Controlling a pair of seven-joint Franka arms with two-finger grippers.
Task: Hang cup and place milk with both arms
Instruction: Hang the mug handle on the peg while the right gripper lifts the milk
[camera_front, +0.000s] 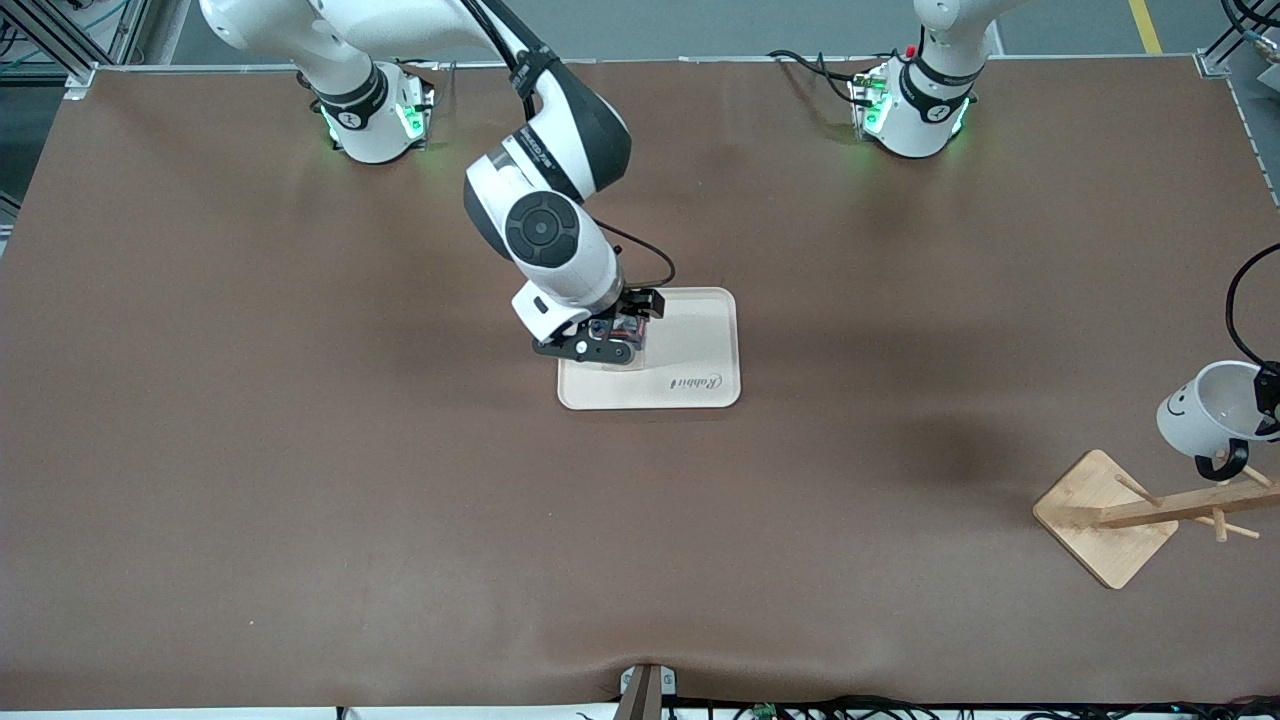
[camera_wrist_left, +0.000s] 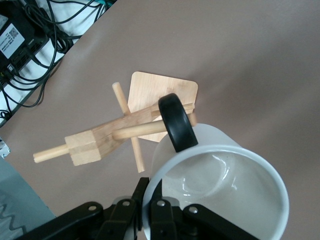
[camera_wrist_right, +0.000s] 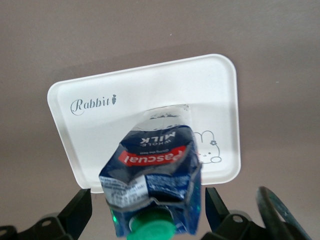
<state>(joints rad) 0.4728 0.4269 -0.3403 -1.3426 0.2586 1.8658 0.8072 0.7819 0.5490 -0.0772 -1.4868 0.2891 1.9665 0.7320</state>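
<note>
The white cup with its smiley face is held tilted in the air over the wooden rack at the left arm's end of the table. My left gripper is shut on the cup's rim. The cup's black handle sits right at a rack peg; I cannot tell if the peg is through it. The blue milk carton stands on the white tray. My right gripper is open around its top, both fingers clear of its sides. In the front view the right gripper hides most of the carton.
The tray lies mid-table with "Rabbit" printed on it. The rack's square base stands near the table edge at the left arm's end, with cables off the table beside it. Brown tabletop surrounds both.
</note>
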